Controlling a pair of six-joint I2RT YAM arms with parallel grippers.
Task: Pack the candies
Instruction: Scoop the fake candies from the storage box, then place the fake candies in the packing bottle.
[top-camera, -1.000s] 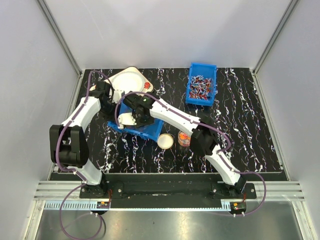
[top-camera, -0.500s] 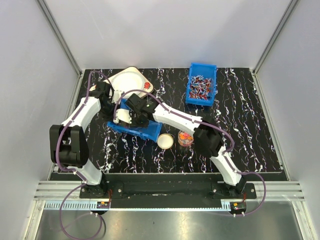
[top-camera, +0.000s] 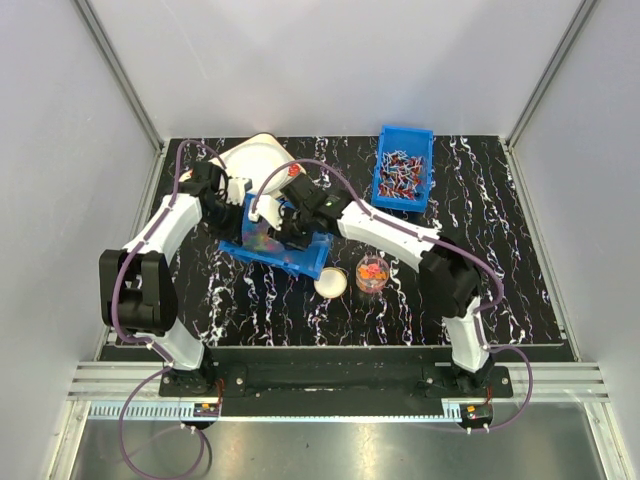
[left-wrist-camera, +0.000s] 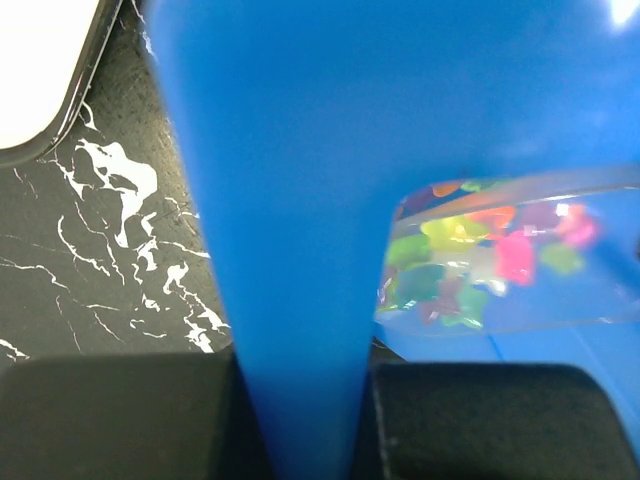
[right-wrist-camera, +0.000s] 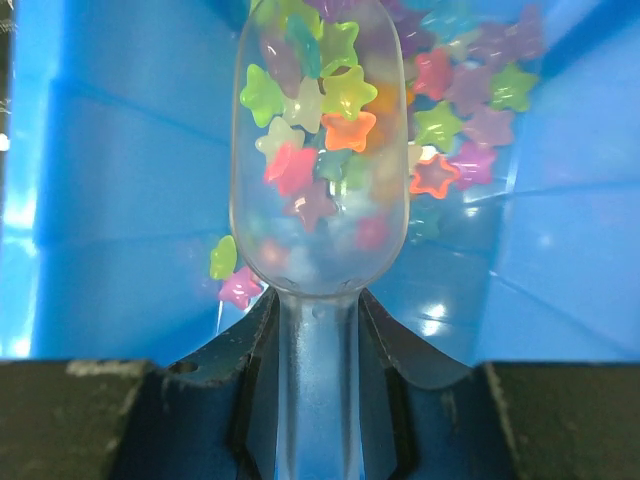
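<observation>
Left gripper (left-wrist-camera: 305, 415) first: its jaws are clamped on the left wall of the blue bin (top-camera: 300, 262), the plastic filling the gap between the two dark fingers. The bin sits left of centre on the table (top-camera: 500, 260) and looks tipped, though I can't tell how far it is off the surface. Just behind it, at the far left corner, lies a white dish (top-camera: 255, 160).

Moving right, the right arm reaches across into the same bin. My right gripper (right-wrist-camera: 318, 400) is closed on the handle of a clear scoop (right-wrist-camera: 318, 340), whose bowl is heaped with the candies (right-wrist-camera: 345, 95) — small translucent stars in pink, yellow-green, orange and blue. More of them lie loose in the bin beyond the scoop, and two sit beside its neck.

Near the front of the bin a round white lid (top-camera: 331, 282) rests on the table, and just to its right stands a small clear cup (top-camera: 371, 273) with coloured candies in it. Further right and back, a second blue bin (top-camera: 400, 204) holds wrapped sweets (top-camera: 402, 172).

The table is black with white marble-like veining. Pale grey walls (top-camera: 330, 70) close in three sides, joined by aluminium posts (top-camera: 120, 75), and a metal rail (top-camera: 330, 385) carries both arm bases along the near edge.
</observation>
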